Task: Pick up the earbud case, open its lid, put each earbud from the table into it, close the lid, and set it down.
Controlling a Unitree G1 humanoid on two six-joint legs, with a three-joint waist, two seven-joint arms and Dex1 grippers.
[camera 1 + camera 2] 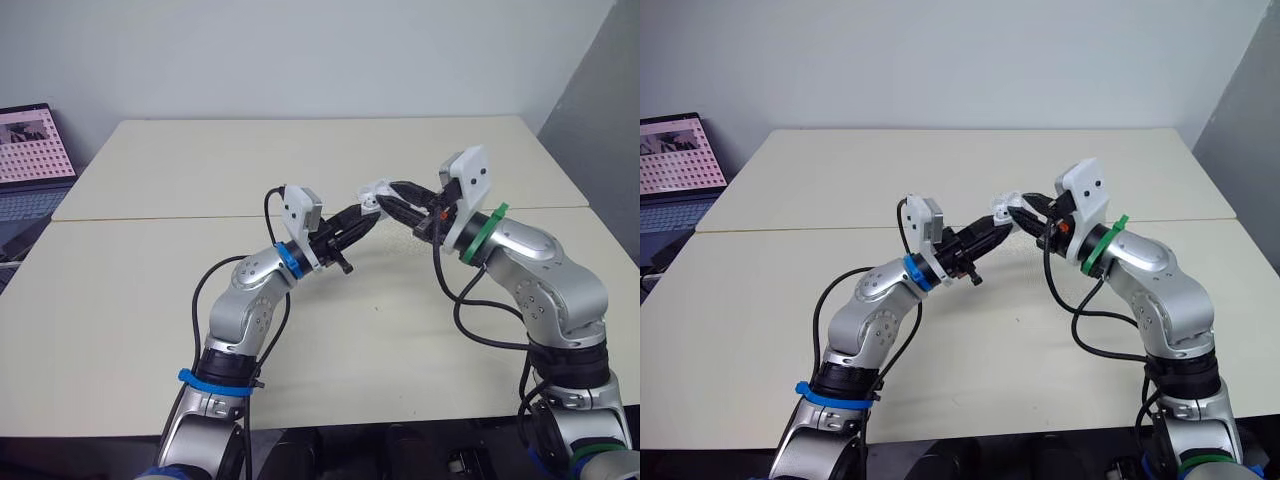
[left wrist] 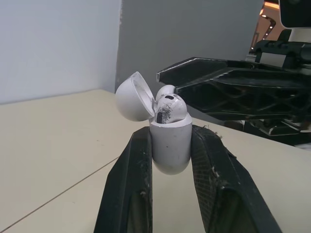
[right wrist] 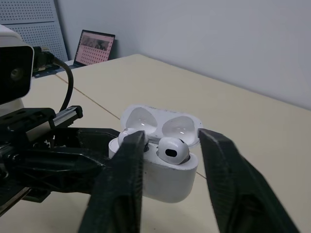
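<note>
Two cream tables [image 1: 120, 300] pushed together, pale wall [image 1: 300, 50] behind, open laptop [image 1: 30, 150] at left

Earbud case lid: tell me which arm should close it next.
Right. The left gripper is shut on the earbud case, so it is occupied; the lid stands open with both earbuds seated. The right gripper is open, holds nothing, and is already at the earbuds in front of the lid.
</note>
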